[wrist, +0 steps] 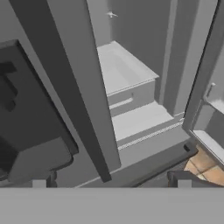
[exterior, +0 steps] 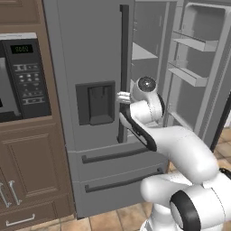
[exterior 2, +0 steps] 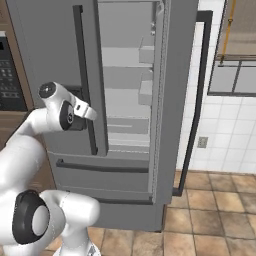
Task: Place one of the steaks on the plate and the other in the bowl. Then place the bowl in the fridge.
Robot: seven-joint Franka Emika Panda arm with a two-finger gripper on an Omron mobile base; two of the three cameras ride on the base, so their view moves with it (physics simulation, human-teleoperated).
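Observation:
The grey fridge (exterior: pixel 90 54) stands straight ahead with its right door (exterior: pixel 198 67) swung wide open, showing bare shelves (exterior 2: pixel 125 57) inside. Its left door is closed. My gripper (exterior: pixel 122 97) is open and holds nothing; it hovers just in front of the left door's dark vertical handle (exterior: pixel 123 72), at the height of the dispenser recess (exterior: pixel 95 103). From the right base view the gripper (exterior 2: pixel 90 112) sits beside that handle (exterior 2: pixel 85 80). In the hand view the fingertips (wrist: pixel 39 183) stand far apart, looking down past the handle onto a shelf (wrist: pixel 127 70). The steaks, plate and bowl are out of view.
A black microwave panel (exterior: pixel 22 76) is set in wooden cabinets (exterior: pixel 31 171) left of the fridge. The open door (exterior 2: pixel 177 75) juts out on the right, with its long handle (exterior 2: pixel 197 100) toward a white tiled wall (exterior 2: pixel 225 130). Brown floor tiles (exterior 2: pixel 210 210) lie below.

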